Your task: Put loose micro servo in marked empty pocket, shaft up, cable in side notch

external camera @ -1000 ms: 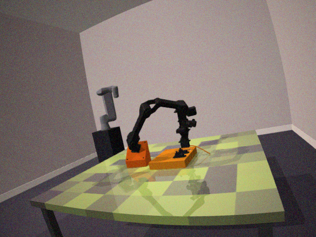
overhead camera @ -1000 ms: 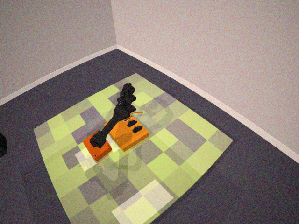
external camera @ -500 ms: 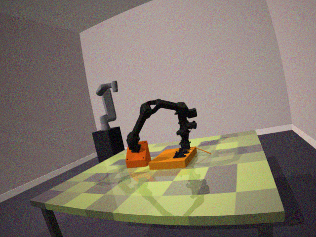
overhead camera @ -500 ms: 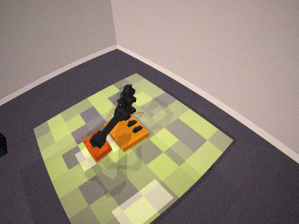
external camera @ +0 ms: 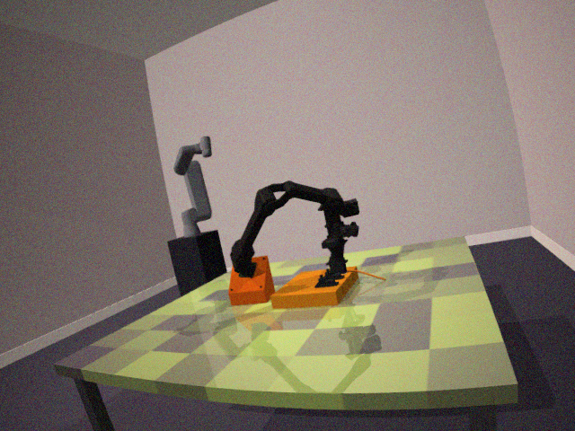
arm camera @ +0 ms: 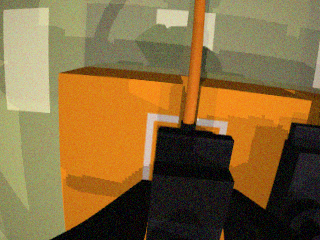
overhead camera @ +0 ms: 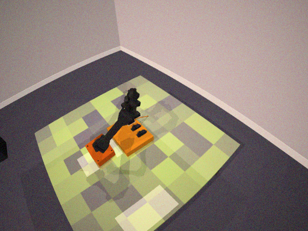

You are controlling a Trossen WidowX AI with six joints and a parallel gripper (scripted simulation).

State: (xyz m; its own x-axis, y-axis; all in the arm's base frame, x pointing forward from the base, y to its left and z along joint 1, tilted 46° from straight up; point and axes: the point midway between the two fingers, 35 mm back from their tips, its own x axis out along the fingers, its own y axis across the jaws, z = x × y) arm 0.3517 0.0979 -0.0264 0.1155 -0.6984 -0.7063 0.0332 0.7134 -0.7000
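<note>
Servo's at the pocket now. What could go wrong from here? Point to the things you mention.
The gripper (arm camera: 187, 194) holds the micro servo (arm camera: 194, 152) over the white pocket outline (arm camera: 149, 145). Possible risks:
1. The servo hides most of the pocket in the wrist view, so a small misalignment could land an ear on the rim.
2. The orange cable (overhead camera: 143, 117) (external camera: 368, 274) (arm camera: 195, 65) runs out past the deck (overhead camera: 134, 141) (external camera: 302, 296) (arm camera: 100, 130); it may miss the notch.

Top: high, looks down; exterior: low, side-on; both share table (overhead camera: 194, 159) (external camera: 394, 371).
</note>
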